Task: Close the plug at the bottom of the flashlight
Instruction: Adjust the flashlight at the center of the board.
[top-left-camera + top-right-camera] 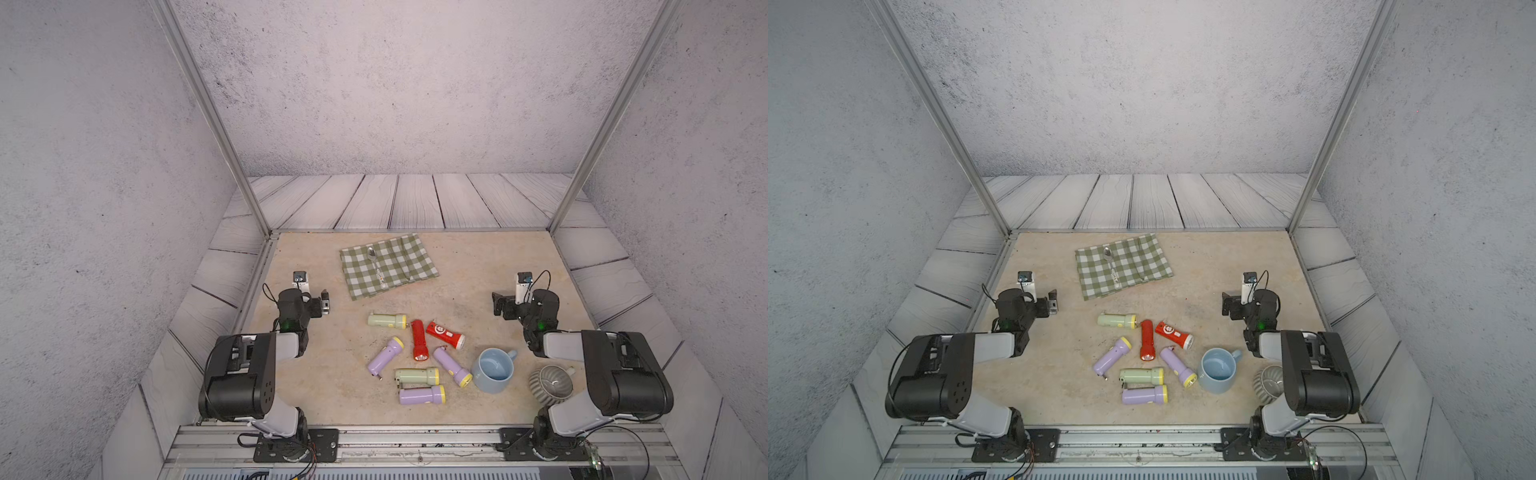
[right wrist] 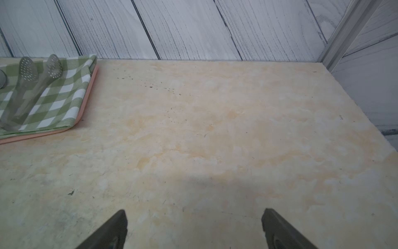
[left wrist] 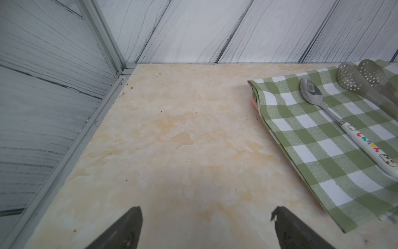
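The beige worktop (image 1: 316, 374) carries everything. The left arm (image 1: 245, 374) and right arm (image 1: 615, 370) sit folded at its sides. The left pincer (image 3: 206, 213) and right pincer (image 2: 193, 213) are both released, jaws wide, holding nothing, well apart from the flashlights (image 1: 419, 353). A green checked cloth (image 1: 399, 257) lies at the far middle, over a pink tray (image 2: 13, 139). A blue mug (image 1: 486, 384) stands near the right arm, a grey ribbed bowl (image 1: 550, 384) beside it.

The seven flashlights lie flat in a cluster at the near middle, left of the mug.
- The far green flashlight (image 1: 387, 320) lies crosswise, yellow head rightward.
- The straight red flashlight (image 1: 419, 338) runs far to near, lens toward the near edge.
- The slanted red flashlight (image 1: 445, 335) points near-right.
- The left purple flashlight (image 1: 384, 355) points far-right, tail near-left.
- The right purple flashlight (image 1: 452, 365) points near-right, head beside the mug.
- The near green flashlight (image 1: 417, 376) and near purple flashlight (image 1: 422, 395) lie crosswise, side by side, heads rightward.

Their tail plugs are too small to judge. Tongs (image 2: 24, 86) and a spoon (image 3: 355, 137) rest on the cloth.
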Motion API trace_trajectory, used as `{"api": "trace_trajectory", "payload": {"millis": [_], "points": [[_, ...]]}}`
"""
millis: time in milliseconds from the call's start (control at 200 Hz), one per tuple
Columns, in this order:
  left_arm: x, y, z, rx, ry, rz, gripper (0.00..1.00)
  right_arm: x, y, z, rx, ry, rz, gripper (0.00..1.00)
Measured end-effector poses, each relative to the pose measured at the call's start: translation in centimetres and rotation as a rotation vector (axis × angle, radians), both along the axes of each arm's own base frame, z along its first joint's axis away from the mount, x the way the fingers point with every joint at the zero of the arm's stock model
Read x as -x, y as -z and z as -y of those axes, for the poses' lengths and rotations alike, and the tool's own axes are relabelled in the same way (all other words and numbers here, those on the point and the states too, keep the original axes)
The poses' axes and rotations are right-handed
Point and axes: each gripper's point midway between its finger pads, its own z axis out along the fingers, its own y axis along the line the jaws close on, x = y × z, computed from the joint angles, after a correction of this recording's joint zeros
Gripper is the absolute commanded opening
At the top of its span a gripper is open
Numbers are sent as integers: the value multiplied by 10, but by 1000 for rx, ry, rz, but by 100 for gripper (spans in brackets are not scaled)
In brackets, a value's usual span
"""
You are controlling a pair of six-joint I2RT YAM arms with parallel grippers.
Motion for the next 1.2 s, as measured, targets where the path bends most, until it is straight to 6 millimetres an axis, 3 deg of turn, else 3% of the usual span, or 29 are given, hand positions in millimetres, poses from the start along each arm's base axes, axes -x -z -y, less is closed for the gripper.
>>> {"api": "trace_trajectory", "payload": {"millis": [1041, 1201], "points": [[0, 0, 0, 0, 0, -1, 98, 0, 0, 5, 5, 30, -2, 99], [0, 1, 1, -1, 4, -18, 98, -1, 2, 14, 11, 85, -25, 99]]}}
